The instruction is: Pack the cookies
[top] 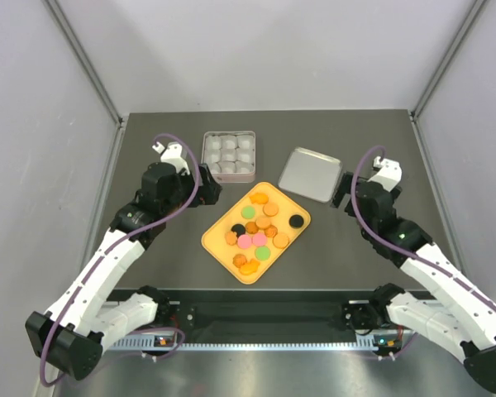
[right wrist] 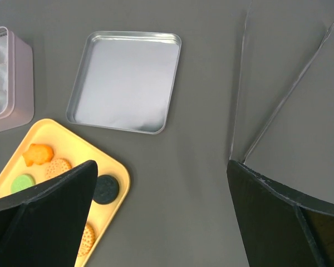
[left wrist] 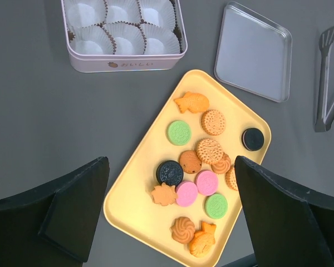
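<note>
The cookies (top: 257, 229) lie loose on a yellow tray (top: 217, 240) in the middle of the table: orange, pink, green and black ones. In the left wrist view I see two green cookies (left wrist: 179, 133), two pink ones (left wrist: 206, 182), a black one (left wrist: 170, 173) and a second black one (left wrist: 253, 139) apart at the tray's right corner. My left gripper (top: 207, 187) (left wrist: 170, 162) is open and empty above bare table left of the tray. My right gripper (top: 340, 193) (right wrist: 160, 164) is open and empty over bare table right of the tray (right wrist: 114, 169).
A pale tin (top: 229, 155) (left wrist: 122, 58) filled with empty white paper cups stands behind the tray. Its silver lid (top: 310, 174) (right wrist: 125, 80) lies upside down to the right. A thin grey tong-shaped thing (left wrist: 328, 83) shows at the right edge of the left wrist view.
</note>
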`<state>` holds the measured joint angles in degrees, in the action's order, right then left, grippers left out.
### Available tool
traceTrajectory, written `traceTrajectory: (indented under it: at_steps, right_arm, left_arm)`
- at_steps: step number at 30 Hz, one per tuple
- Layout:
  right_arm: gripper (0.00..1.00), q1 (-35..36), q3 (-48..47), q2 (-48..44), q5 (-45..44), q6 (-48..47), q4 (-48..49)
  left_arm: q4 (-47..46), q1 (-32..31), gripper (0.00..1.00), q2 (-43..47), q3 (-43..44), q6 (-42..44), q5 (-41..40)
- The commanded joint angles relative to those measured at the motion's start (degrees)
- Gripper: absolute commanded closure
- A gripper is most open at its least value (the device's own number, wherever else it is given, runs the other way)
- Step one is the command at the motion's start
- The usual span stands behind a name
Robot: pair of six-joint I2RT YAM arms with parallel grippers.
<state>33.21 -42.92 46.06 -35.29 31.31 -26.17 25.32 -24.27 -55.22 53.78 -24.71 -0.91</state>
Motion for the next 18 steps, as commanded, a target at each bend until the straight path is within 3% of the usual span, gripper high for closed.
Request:
traceTrajectory:
  at_steps: [1,5,8,18]
  right_arm:
    - [0.00,0.1,-4.9,1.2,-1.4,0.6,-0.9]
    - [0.00,-1.3,-7.7,5.8,-0.5,-0.9,-2.9]
    - [0.00,-6.1,-9.0,8.9,3.5,-1.9,-3.4]
    - [0.00,-29.0,-8.9,21.9,16.3,-6.1,-0.6]
  left_arm:
    - [-0.9,-0.2,0.01,1.6,-0.3,0.8,0.6]
    - [-1.5,-0.2,0.01,1.3,-0.2,1.2,3.0]
    - [-1.2,-0.2,0.01,0.7,0.2,1.6,3.5]
    - [-1.2,-0.1,0.01,1.4,-0.3,1.9,5.2]
